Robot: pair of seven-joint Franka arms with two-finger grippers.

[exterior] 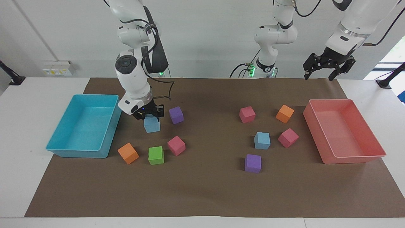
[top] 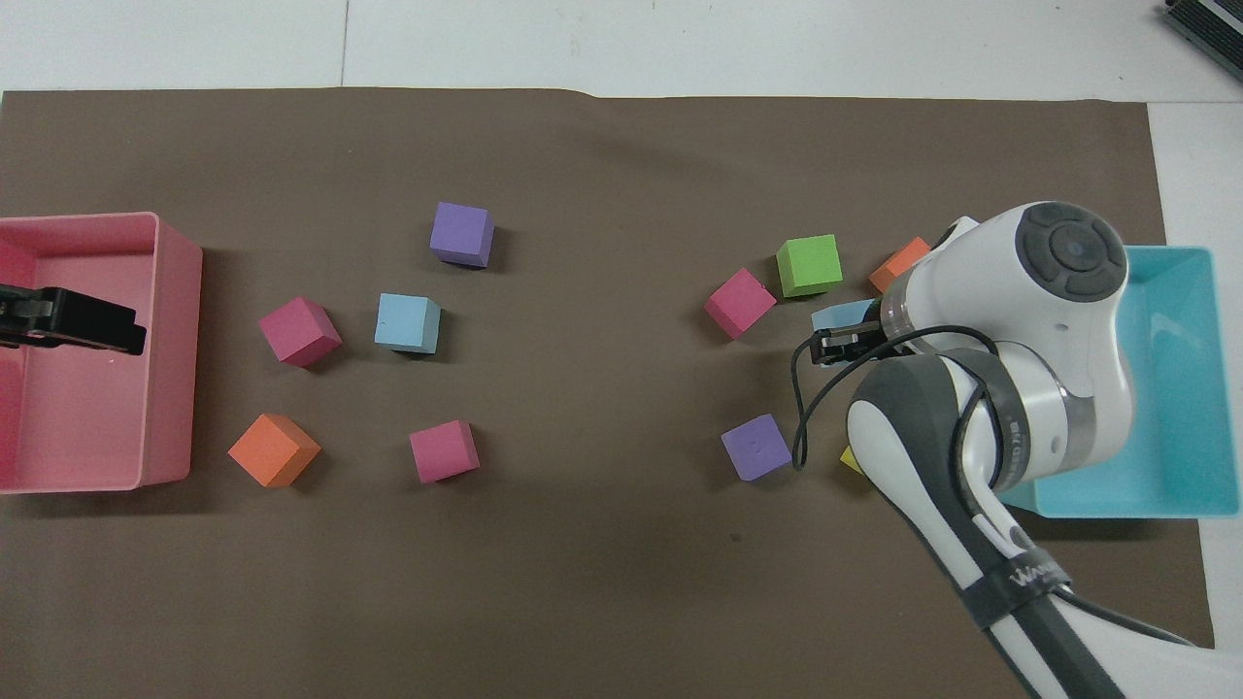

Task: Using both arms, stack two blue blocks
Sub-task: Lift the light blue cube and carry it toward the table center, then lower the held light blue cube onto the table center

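A small sky-blue foam cube [exterior: 152, 124] hangs clamped in the right claw [exterior: 148, 116], whose fingers grip its upper part; it is lifted clear of the brown paper mat [exterior: 205, 193] that covers the white tabletop [exterior: 19, 177]. In the overhead view only a sliver of this cube [top: 843, 316] shows past the arm's wrist. Just beside the right claw, toward the left arm's end, sits a purple foam cube [exterior: 176, 115]. Below the claw, farther from the robots, lie a magenta cube [exterior: 176, 145], a green cube [exterior: 156, 155] and an orange cube [exterior: 128, 153]. On the claw's other flank stands the large cyan rectangular tray [exterior: 63, 151].

The second sky-blue foam cube [exterior: 262, 140] rests on the mat well apart from the right claw, toward the left arm's end, among two more magenta cubes [exterior: 247, 114] [exterior: 288, 137], another orange cube [exterior: 284, 113] and another purple cube [exterior: 252, 163].

The left claw [exterior: 318, 76] waits in the air with its fingers spread wide and nothing in them; from overhead it is over the pink rectangular tray [exterior: 357, 160].
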